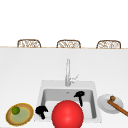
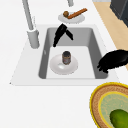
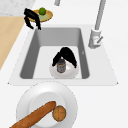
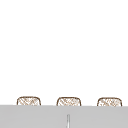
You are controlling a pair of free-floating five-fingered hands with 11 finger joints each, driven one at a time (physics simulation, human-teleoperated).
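While its fingers hang down half curled and hold nothing, the right robot hand (image 3: 65, 56) hovers over the sink (image 3: 37, 45), just above a small dark jar (image 3: 61, 66) that stands upright on a white plate (image 3: 72, 72) on the sink floor. At the sink's front left corner the left robot hand (image 1: 41, 110) floats with fingers loosely curled round nothing, near a woven plate (image 1: 26, 117) with a green fruit (image 1: 16, 110) on the worktop (image 1: 22, 72). Right of the sink a white dish (image 1: 105, 103) carries a long brown loaf (image 1: 118, 108) and a round brown bun (image 1: 112, 98), a tap (image 1: 67, 72) rises behind the sink, and a red ball (image 1: 67, 114) sits before it.
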